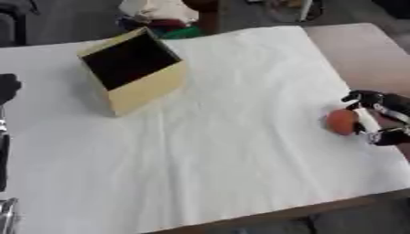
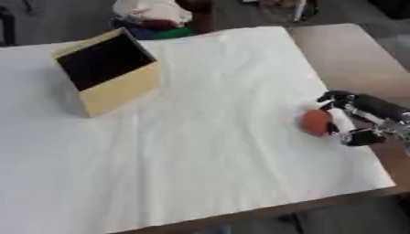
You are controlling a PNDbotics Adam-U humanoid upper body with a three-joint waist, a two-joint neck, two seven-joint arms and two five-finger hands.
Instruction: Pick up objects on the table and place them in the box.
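While the right hand (image 2: 352,119) sits at the right edge of the white sheet (image 1: 240,137), its fingers are curled around the far side of a round orange-red ball (image 2: 316,122), which looks to rest on the sheet, touching the hand.

Box (image 1: 132,68): tan, dark inside, tilted with its opening facing up and toward the camera; far left of the sheet, well apart from the ball.

Left hand (image 1: 8,87): dark shape at the left edge; finger state cannot be told.

Risks, as judged: the ball is round and held only from one side, so it may roll away toward the middle of the sheet or slip during the long carry; a drop onto the slanted box rim could bounce it out.

Unclear: whether the thumb is under the ball; whether the ball is lifted at all; the box's depth; the coloured bundle (image 1: 164,18) beyond the table (image 1: 360,50).
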